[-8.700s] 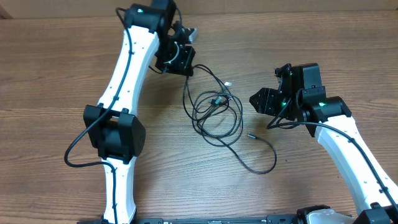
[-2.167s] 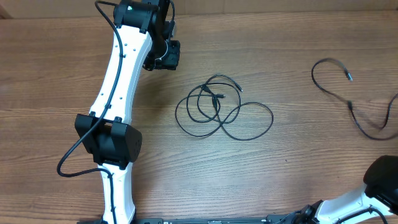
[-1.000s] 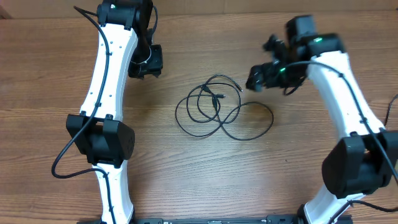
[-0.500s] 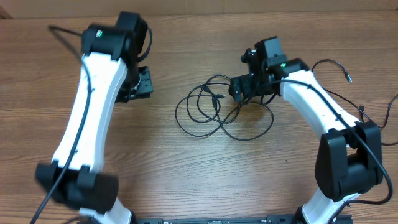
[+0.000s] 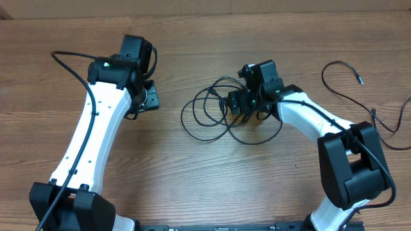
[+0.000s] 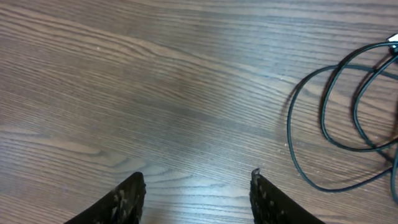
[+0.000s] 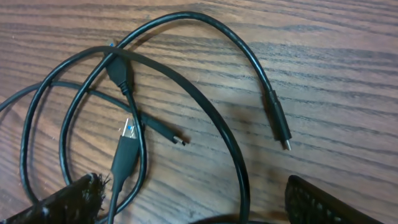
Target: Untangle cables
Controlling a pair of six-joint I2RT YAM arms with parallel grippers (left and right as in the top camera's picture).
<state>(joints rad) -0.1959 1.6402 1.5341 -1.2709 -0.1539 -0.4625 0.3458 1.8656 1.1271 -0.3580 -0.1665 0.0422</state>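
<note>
**Overhead.** The cables lie as overlapping loops at the centre of the table. A separate cable lies well apart, at the far right. The right gripper sits over the right side of the loops. The left gripper stands left of them, apart.

**Left wrist.** The left gripper is released, its fingers spread above bare wood. The cable loops lie to the right, untouched.

**Right wrist.** The right gripper is released, its fingers wide apart. The crossing loops run between them unclamped. A silver-tipped plug lies within the loops, and a second plug lies to the right.
</note>
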